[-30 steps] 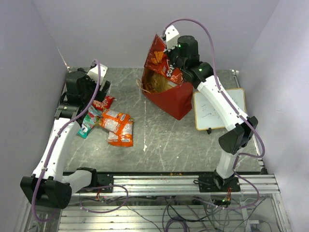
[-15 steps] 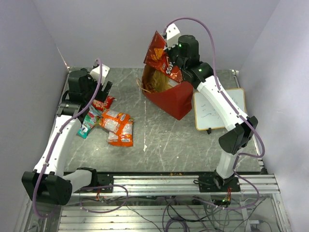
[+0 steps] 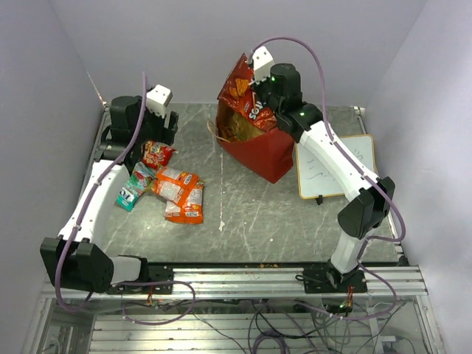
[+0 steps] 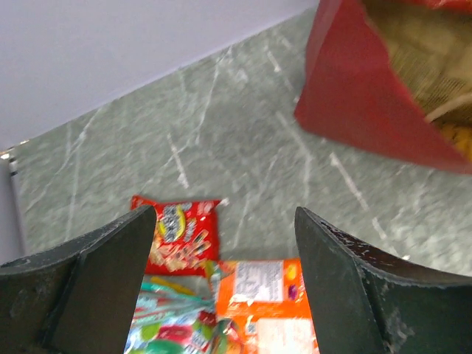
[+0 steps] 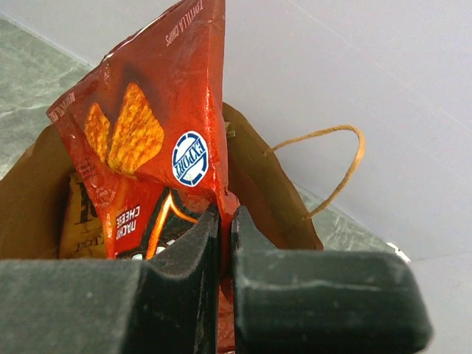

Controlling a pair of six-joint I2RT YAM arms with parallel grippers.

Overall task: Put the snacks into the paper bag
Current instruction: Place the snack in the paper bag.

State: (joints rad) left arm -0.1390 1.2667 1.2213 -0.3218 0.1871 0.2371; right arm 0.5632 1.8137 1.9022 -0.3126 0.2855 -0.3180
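Top view, right tool (image 3: 258,92): pinched shut on the red chip bag (image 3: 240,88), right over the paper bag (image 3: 269,155); the low end looks inside.
Top view, left tool (image 3: 168,127): wide and empty; a red packet (image 3: 156,155), teal packet (image 3: 133,188) and orange packets (image 3: 181,193) lie on the desk (image 3: 295,214) just below it.
Left wrist view: the red packet lies under the gap, not touched.
Right wrist view: something yellow-brown sits deeper in the bag.
Done and left: I think the chip bag is nearly in; the loose packets wait.

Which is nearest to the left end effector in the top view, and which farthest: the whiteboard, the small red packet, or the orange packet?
1. small red packet, just toward the bases from the left end effector.
2. orange packet, closer still to the bases.
3. whiteboard, across on the right.
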